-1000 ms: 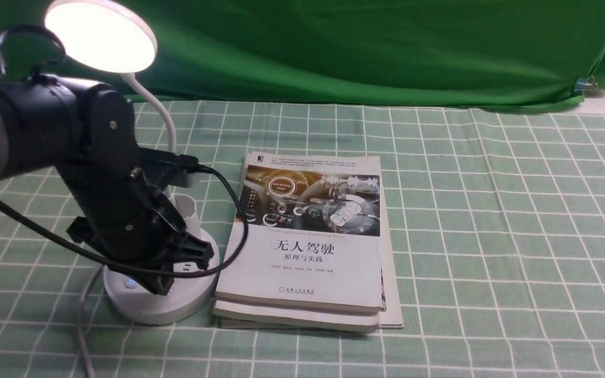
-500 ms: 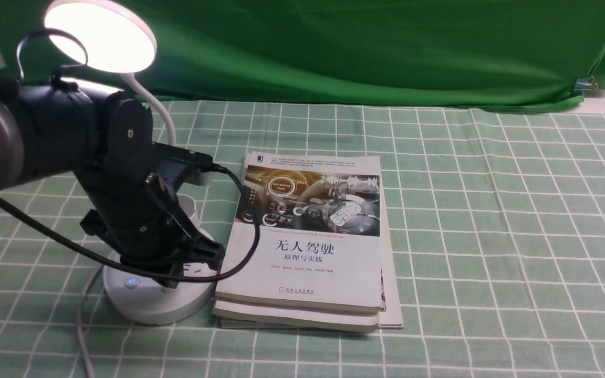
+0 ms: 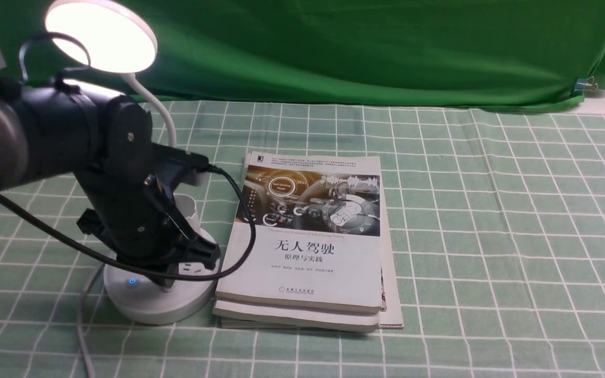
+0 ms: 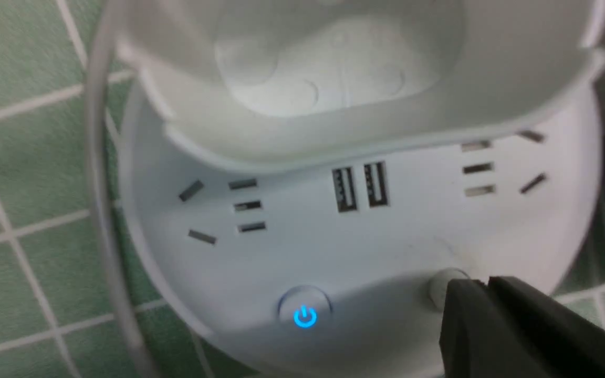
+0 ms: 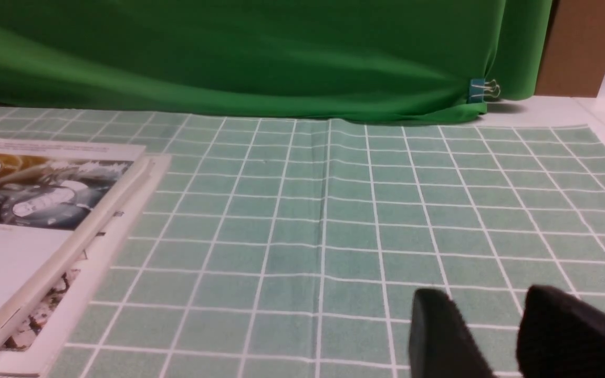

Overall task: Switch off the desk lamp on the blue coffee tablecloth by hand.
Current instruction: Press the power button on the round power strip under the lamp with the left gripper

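The white desk lamp stands at the left on the mint grid tablecloth [image 3: 491, 210]. Its round head [image 3: 100, 34] is lit. Its round base [image 3: 145, 302] shows a glowing blue power button [image 3: 132, 281]. In the left wrist view the base [image 4: 386, 236] has sockets, the blue button [image 4: 305, 316] and a second plain button [image 4: 441, 286]. My left gripper [image 4: 483, 286] is shut, its tips on or just over the plain button. My right gripper [image 5: 483, 310] is open and empty over bare cloth; it does not show in the front view.
A stack of books [image 3: 308, 241] lies just right of the lamp base, also in the right wrist view [image 5: 34, 220]. The lamp's white cord [image 3: 82, 325] runs toward the front edge. A dark green backdrop [image 3: 360, 47] hangs behind, with a clip [image 3: 586, 84].
My left arm moved only slightly and stayed low at the base; the blue button still shows. The lamp head stays lit.
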You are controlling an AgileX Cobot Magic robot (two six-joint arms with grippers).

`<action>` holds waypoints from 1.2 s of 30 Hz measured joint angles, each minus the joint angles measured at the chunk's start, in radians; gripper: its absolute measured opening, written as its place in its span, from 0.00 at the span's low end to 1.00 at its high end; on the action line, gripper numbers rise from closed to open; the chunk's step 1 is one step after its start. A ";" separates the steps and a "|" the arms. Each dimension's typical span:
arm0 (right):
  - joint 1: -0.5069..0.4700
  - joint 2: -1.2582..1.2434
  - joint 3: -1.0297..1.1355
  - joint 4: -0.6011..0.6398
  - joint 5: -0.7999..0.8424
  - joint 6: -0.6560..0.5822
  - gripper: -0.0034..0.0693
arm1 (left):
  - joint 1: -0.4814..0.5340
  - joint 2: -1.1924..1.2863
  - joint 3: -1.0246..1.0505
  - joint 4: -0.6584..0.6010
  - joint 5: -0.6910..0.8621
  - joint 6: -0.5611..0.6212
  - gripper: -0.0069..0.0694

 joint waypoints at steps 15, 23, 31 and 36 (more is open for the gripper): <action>0.000 0.000 0.000 0.000 0.000 0.000 0.38 | 0.000 -0.039 -0.006 -0.006 0.025 0.000 0.12; 0.000 0.000 0.000 0.000 0.000 0.000 0.38 | 0.000 -0.073 -0.006 -0.007 0.023 -0.003 0.12; 0.000 0.000 0.000 0.000 0.000 0.000 0.38 | 0.000 0.027 -0.006 -0.007 0.026 -0.001 0.12; 0.000 0.000 0.000 0.000 0.000 0.000 0.38 | 0.000 0.031 -0.010 -0.001 0.028 -0.001 0.12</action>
